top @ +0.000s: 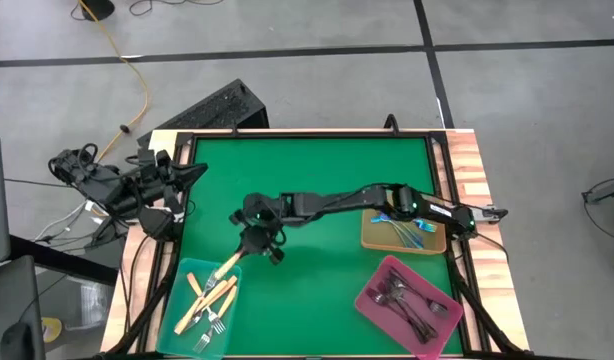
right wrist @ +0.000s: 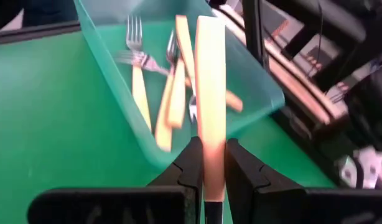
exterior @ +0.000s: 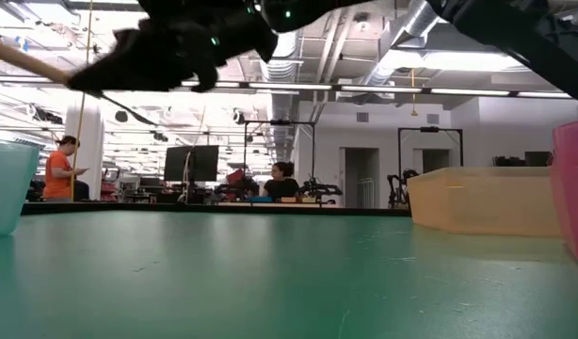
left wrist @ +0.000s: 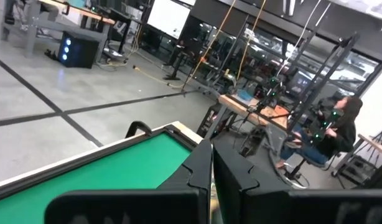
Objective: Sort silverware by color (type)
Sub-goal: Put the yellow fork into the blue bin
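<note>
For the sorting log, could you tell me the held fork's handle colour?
Cream-gold handle, clearest in the right wrist view.

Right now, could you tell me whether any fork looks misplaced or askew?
Nothing stands out. The right gripper holds a cream-handled fork above the teal tray, which holds only matching forks; the tan tray and pink tray look tidy.

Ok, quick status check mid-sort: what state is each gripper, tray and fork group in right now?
Right gripper: shut on a cream-handled fork, held above the teal tray's edge.
Left gripper: shut, empty, parked off the table's left edge.
Teal tray: holds several cream-handled forks.
Tan tray: holds iridescent forks.
Pink tray: holds dark forks.
</note>
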Controlling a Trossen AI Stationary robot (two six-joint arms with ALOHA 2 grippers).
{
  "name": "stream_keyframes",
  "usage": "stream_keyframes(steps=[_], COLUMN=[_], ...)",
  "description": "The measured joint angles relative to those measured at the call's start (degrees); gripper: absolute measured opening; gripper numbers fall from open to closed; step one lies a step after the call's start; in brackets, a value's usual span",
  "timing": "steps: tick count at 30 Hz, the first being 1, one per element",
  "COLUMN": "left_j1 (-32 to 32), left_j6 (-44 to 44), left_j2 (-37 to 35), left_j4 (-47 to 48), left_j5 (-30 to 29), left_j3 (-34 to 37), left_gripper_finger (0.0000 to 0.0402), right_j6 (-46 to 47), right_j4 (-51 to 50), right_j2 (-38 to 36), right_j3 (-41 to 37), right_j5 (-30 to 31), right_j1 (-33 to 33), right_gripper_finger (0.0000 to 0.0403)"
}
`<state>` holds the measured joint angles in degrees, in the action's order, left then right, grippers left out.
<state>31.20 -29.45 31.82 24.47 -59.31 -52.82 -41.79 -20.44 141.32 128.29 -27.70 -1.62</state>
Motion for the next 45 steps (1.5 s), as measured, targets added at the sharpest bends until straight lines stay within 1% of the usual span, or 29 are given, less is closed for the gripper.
stream_keyframes(steps=[3, 11, 18, 21, 24, 29, 36, 39, 42, 45], left_j1=[0.0, 0.0, 0.0, 0.0, 0.0, 0.0, 0.0, 0.0, 0.0, 0.0], left_j6=[-1.4, -1.7, -1.8, -1.0, -0.5, -0.3, -0.8, -0.9, -0.9, -1.0], left_j2=[0.0, 0.0, 0.0, 0.0, 0.0, 0.0, 0.0, 0.0, 0.0, 0.0], left_j4=[0.0, 0.0, 0.0, 0.0, 0.0, 0.0, 0.0, 0.0, 0.0, 0.0], left_j5=[0.0, 0.4, 0.4, 0.4, 0.4, 0.4, 0.4, 0.4, 0.4, 0.4], left_j3=[0.0, 0.0, 0.0, 0.0, 0.0, 0.0, 0.0, 0.0, 0.0, 0.0], left_gripper_finger=[0.0, 0.0, 0.0, 0.0, 0.0, 0.0, 0.0, 0.0, 0.0, 0.0], right_j6=[0.0, 0.0, 0.2, 2.3, 4.0, 5.7, 4.9, 4.0, 4.5, 5.1], right_j4=[2.9, 13.7, 23.8, 28.7, 31.3, 35.5, 36.5, 37.4, 42.7, 44.5], right_j2=[0.0, 0.0, 0.0, 0.3, 0.6, 1.6, 1.5, 1.6, 3.3, 5.9], right_j3=[0.0, 0.0, 0.0, 0.0, 0.0, 0.0, 0.0, 0.0, 0.1, 1.0], right_j5=[2.2, 2.3, 2.2, 0.2, -2.2, -2.3, -4.3, -6.9, -7.1, -7.1], right_j1=[-2.2, -5.8, -7.0, -7.0, -7.1, -7.4, -8.0, -8.4, -9.0, -9.4], right_gripper_finger=[0.0065, 0.0065, 0.0065, 0.0065, 0.0066, 0.0069, 0.0065, 0.0066, 0.0066, 0.0066])
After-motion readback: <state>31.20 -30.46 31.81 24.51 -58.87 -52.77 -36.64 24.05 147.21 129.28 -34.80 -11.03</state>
